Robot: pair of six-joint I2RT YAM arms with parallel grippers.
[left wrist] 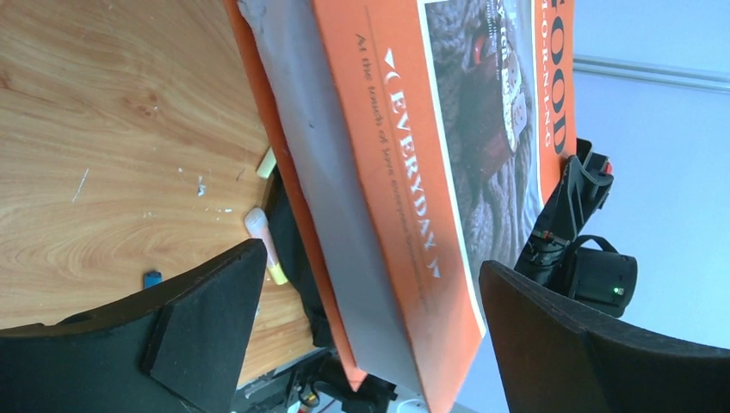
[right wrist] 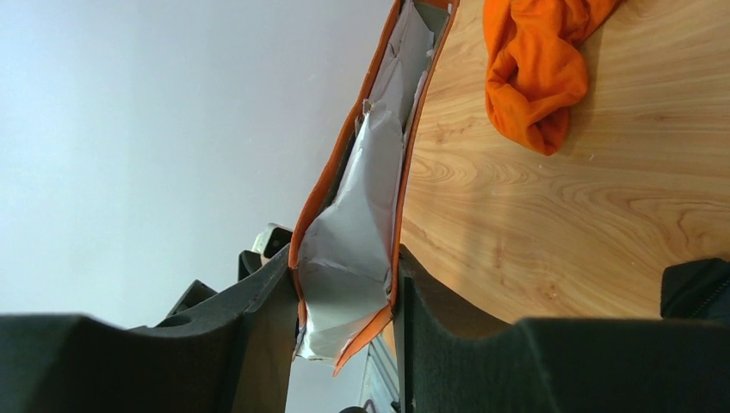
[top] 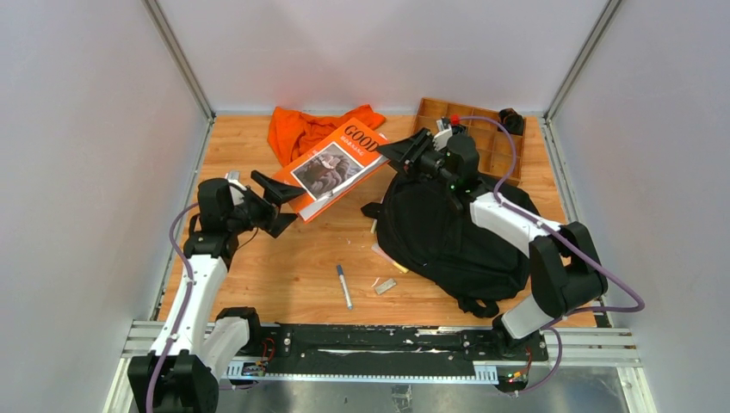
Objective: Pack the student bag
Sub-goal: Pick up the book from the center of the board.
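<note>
The black student bag (top: 448, 237) lies on the right half of the table, and a corner of it shows in the right wrist view (right wrist: 699, 288). An orange book titled "GOOD" (top: 337, 165) is held tilted above the table to the bag's left. My right gripper (top: 403, 153) is shut on the book's right corner, and the pinched covers and pages show in its wrist view (right wrist: 353, 249). My left gripper (top: 277, 200) is open at the book's left corner. Its jaws straddle the book's edge (left wrist: 405, 189) with gaps on both sides.
An orange cloth (top: 301, 129) lies at the back behind the book. A wooden compartment tray (top: 486, 138) stands at the back right. A pen (top: 344, 286), a small silver piece (top: 386, 286) and a yellow-tipped marker (left wrist: 265, 245) lie on the table near the bag.
</note>
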